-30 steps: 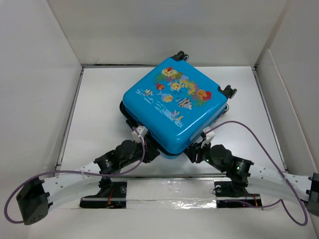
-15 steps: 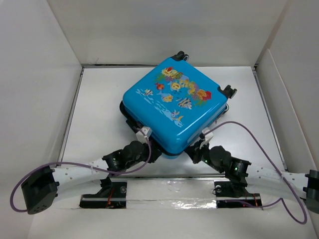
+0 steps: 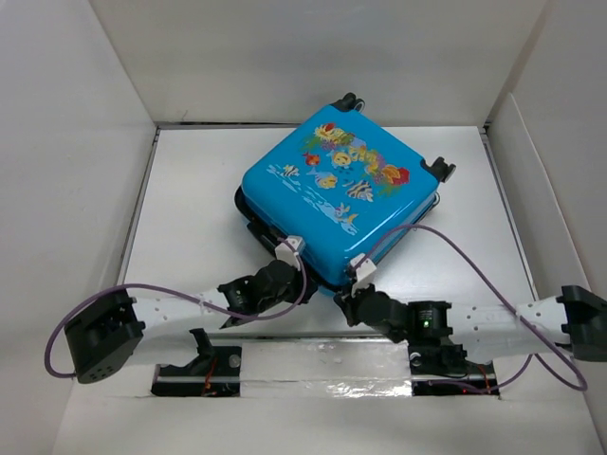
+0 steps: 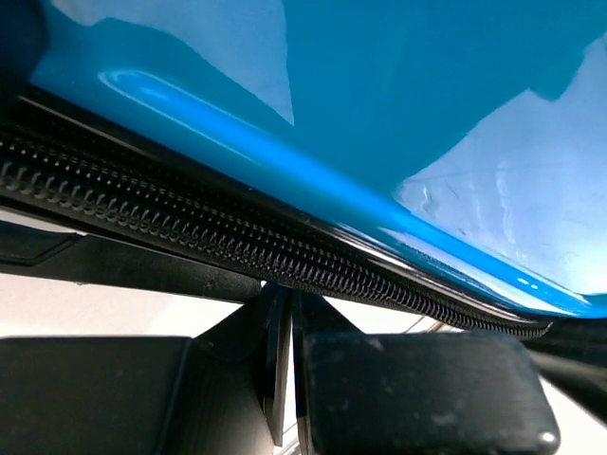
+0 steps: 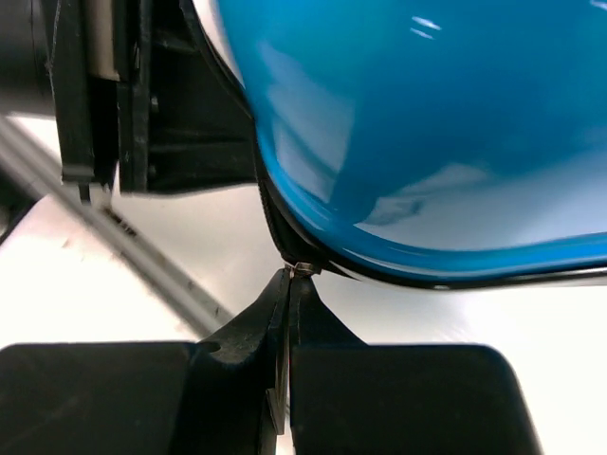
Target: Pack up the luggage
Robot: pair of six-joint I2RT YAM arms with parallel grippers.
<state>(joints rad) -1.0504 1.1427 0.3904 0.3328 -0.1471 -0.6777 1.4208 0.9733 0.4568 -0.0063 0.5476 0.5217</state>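
Top view only: a small bright-blue hard-shell suitcase with fish-and-coral print (image 3: 341, 190) lies flat, printed face up. It is turned diamond-wise on the white worktop (image 3: 190, 199), from centre toward the rear right. Black wheels (image 3: 441, 169) sit on its far-right edge.

Wrist views only: seam detail.
- Left wrist: a black ribbed coil zipper (image 4: 190, 232) runs diagonally beneath the blue shell. The left tool (image 4: 285, 313) has its fingers pressed together, tips just under the zipper. Whether anything is pinched between them cannot be told.
- Right wrist: the right tool (image 5: 287, 294) has its fingers together too. The tips touch a small silvery metal piece (image 5: 303, 268) on the black seam at the shell's rounded corner. Whether that piece is actually gripped cannot be told.

Position, top view: the suitcase lies beyond both tools, its near corner between them. The left tool is at the near-left edge, the right tool just beside the corner on the right.

Materials: the shell is smooth and glossy, with soft reflections. The fingers are matte black and blocky. The arm links are white, with purple cables (image 3: 474, 261) looping alongside.
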